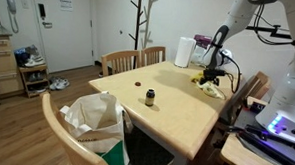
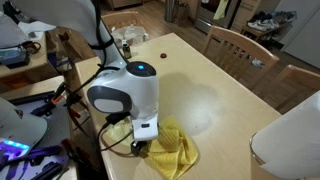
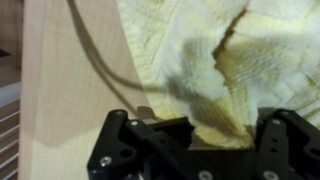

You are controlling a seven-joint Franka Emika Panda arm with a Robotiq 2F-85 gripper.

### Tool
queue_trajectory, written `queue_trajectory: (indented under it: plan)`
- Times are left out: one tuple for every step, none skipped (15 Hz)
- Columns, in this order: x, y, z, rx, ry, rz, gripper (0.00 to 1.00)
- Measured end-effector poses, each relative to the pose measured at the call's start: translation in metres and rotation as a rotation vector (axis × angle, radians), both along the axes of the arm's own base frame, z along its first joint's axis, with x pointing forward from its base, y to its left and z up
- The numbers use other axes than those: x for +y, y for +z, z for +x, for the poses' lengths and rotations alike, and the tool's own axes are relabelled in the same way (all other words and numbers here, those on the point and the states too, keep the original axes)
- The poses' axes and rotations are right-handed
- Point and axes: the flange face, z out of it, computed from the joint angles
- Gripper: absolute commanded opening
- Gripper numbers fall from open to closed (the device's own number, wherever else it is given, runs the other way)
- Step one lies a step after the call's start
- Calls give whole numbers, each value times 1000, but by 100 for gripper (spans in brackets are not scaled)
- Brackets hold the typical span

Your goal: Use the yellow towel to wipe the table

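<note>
The yellow towel (image 2: pixel 178 150) lies crumpled on the light wooden table (image 2: pixel 215 90), close to one edge. My gripper (image 2: pixel 146 137) stands directly over the towel's edge, pointing down. In the wrist view the towel (image 3: pixel 230 55) fills most of the frame, and a fold of it is pinched between the black jaws of the gripper (image 3: pixel 208 128). The bare table (image 3: pixel 70 90) shows to its left. Seen from across the room, the gripper (image 1: pixel 213 76) hangs over the towel (image 1: pixel 210 89) at the far end of the table (image 1: pixel 179 106).
A small dark jar (image 1: pixel 149 97) and a tiny red object (image 1: pixel 139 84) stand mid-table. A white paper roll (image 1: pixel 184 51) stands near the gripper. Wooden chairs (image 1: pixel 122 61) surround the table; one holds a white-and-green bag (image 1: pixel 96 125). A cable (image 3: pixel 100 60) hangs above the table.
</note>
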Motion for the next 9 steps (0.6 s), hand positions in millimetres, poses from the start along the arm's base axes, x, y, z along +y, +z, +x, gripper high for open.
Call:
queue_trajectory:
  plan:
    - [-6,0,-4,5,-17,-4,1]
    - [-8,1,-5,8,-23,-3,1]
    - [-7,1,-4,8,-22,-1,1]
    - [-4,3,-2,6,-16,1,1]
    - [1,7,3,-2,1,1,1]
    - [9,14,10,-16,25,0,1]
    - [18,24,19,-36,59,-1,1]
    - [30,38,29,-60,102,-5,1]
    - [42,53,39,-88,156,-12,1]
